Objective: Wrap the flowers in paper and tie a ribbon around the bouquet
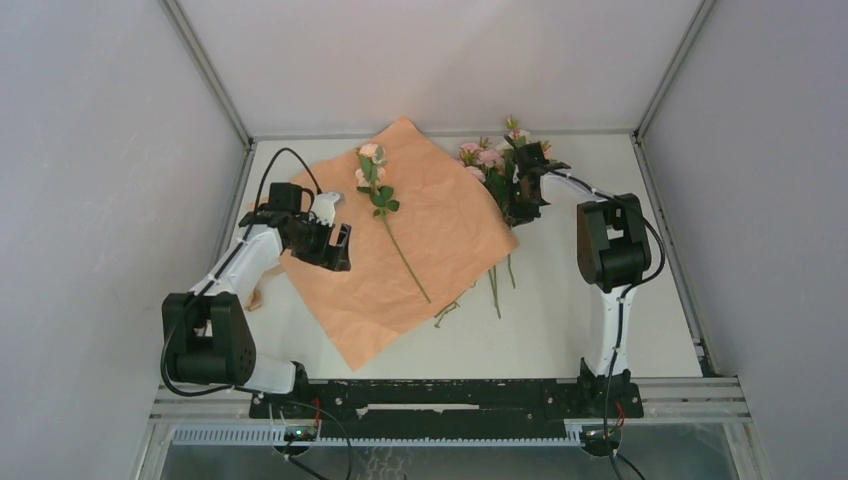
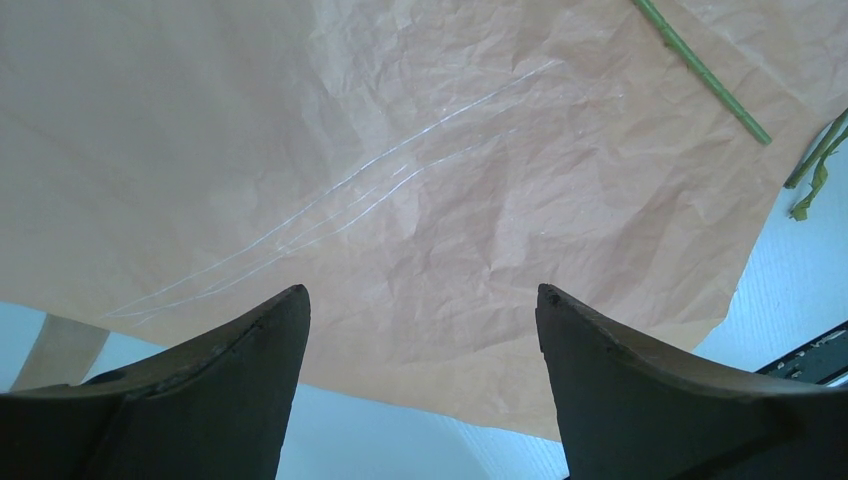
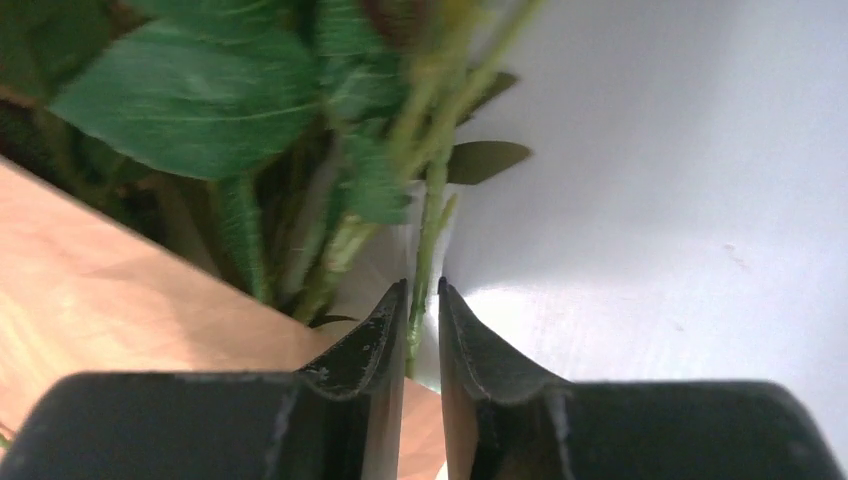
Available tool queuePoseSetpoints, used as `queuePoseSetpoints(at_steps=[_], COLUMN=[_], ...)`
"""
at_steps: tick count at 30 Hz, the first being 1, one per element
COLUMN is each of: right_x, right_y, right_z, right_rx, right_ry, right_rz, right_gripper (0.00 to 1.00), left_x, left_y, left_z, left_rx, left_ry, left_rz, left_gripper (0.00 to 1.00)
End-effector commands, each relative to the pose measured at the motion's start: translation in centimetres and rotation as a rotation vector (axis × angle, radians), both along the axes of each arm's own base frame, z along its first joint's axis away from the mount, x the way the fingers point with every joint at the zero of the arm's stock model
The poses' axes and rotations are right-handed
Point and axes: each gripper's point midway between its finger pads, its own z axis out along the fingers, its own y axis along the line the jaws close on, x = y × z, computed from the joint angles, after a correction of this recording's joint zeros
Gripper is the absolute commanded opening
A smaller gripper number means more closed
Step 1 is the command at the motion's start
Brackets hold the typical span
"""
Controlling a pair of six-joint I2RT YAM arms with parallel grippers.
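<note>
Step in hand: gathering flowers (image 1: 487, 158) onto paper (image 1: 445, 225). Flowers lay at paper's right edge. Right gripper (image 3: 421, 290) pinched one stem, jaws narrow. Left gripper (image 2: 420, 300) was wide and empty (above paper's left edge). Next move would call for lifting that stem onto paper's middle.

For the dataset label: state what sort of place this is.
Probably a robot test cell, not a florist's: plain white walls box in a white table, and a left arm and right arm are bolted to a rail at its near edge.
</note>
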Motion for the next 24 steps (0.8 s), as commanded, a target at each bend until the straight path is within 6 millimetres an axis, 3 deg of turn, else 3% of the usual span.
queuePoseSetpoints(at_steps=[1, 4, 7, 8, 10, 13, 15, 17, 19, 22, 24], right_x=[0.1, -0.7, -1.1, -1.7, -2.5, -4.1, -4.9, -5.2, -5.1, -4.2, -4.2], right_y=[-3.5, -6.2, -10.3, -12.6, -16.5, -20.9, -21.8, -20.7, -17.7, -9.5, -4.6], right_z=[-0.6, 0.1, 3.5, 4.4, 7.3, 12.6, 16.3, 19.9, 23.1, 27.0, 28.4], right_rx=[-0.012, 0.003, -0.007, -0.022, -0.055, -0.047, -0.079, -0.1, -0.093, -0.022, 0.045], right_ry=[0.035, 0.016, -0.099, -0.132, -0.239, -0.419, -0.54, -0.649, -0.755, -0.903, -0.956], right_rz=[-0.116, -0.189, -0.305, -0.368, -0.493, -0.649, -0.686, -0.663, -0.584, -0.371, -0.271], right_gripper=[0.17, 0.0, 0.0, 0.0, 0.0, 0.0, 0.0, 0.0, 0.0, 0.0, 0.0], left_x=[-0.5, -0.5, -0.6, -0.6, -0.7, -0.6, -0.6, -0.4, -0.3, -0.2, -0.3], left_y=[0.2, 0.3, 0.4, 0.3, 0.3, 0.3, 0.2, 0.2, 0.2, 0.0, 0.0], left_z=[0.6, 0.7, 0.7, 0.8, 0.9, 1.1, 1.3, 1.4, 1.7, 1.9, 2.1], left_rx=[0.012, 0.021, 0.021, 0.02, 0.018, 0.016, 0.014, 0.011, 0.009, 0.001, -0.005], left_ry=[-0.043, -0.046, -0.046, -0.048, -0.052, -0.058, -0.063, -0.066, -0.072, -0.079, -0.082], left_rz=[-0.025, -0.022, -0.021, -0.021, -0.023, -0.023, -0.023, -0.021, -0.018, -0.013, -0.011], left_gripper=[0.88, 0.88, 0.88, 0.88, 0.88, 0.88, 0.88, 0.88, 0.88, 0.89, 0.88])
